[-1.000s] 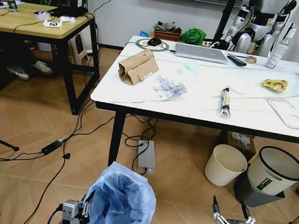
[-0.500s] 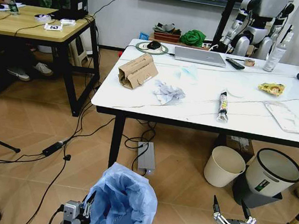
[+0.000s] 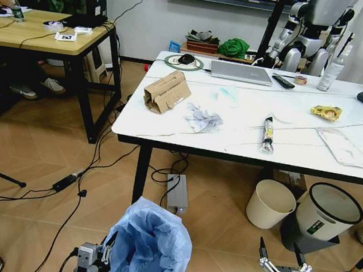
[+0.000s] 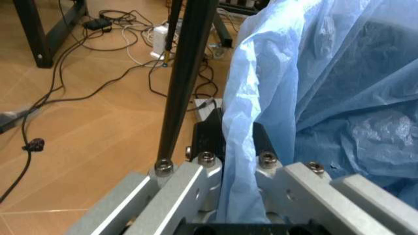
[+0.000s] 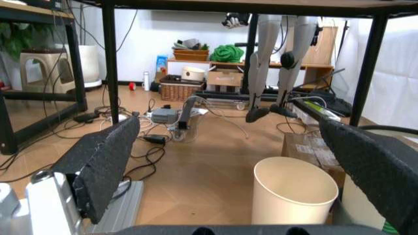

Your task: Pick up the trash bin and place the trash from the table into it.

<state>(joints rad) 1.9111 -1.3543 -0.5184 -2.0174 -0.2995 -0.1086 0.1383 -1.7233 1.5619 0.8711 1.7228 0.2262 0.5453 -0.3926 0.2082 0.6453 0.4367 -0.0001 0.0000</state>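
judging by the scene, the trash bin point(image 3: 150, 245) is gripped at its bag by the closed left hand point(image 3: 91, 258); the right hand point(image 3: 283, 266) is spread, empty; the trash point(image 3: 167, 90) is left on the bench point(image 3: 237, 127).

Tan tiled floor point(image 3: 23, 154) (cables trailing), wooden-topped desk point(image 3: 27, 28), pale wall point(image 3: 145, 9).

The white veined bench point(image 3: 236, 133) fills my upper right. On it lie torn brown cardboard point(image 3: 167, 91), crumpled white paper point(image 3: 203, 119), a black wrapper point(image 3: 268, 133), a yellow wrapper point(image 3: 326, 112), a clear plastic pack point(image 3: 346, 146) and a silver laptop point(image 3: 242, 73).
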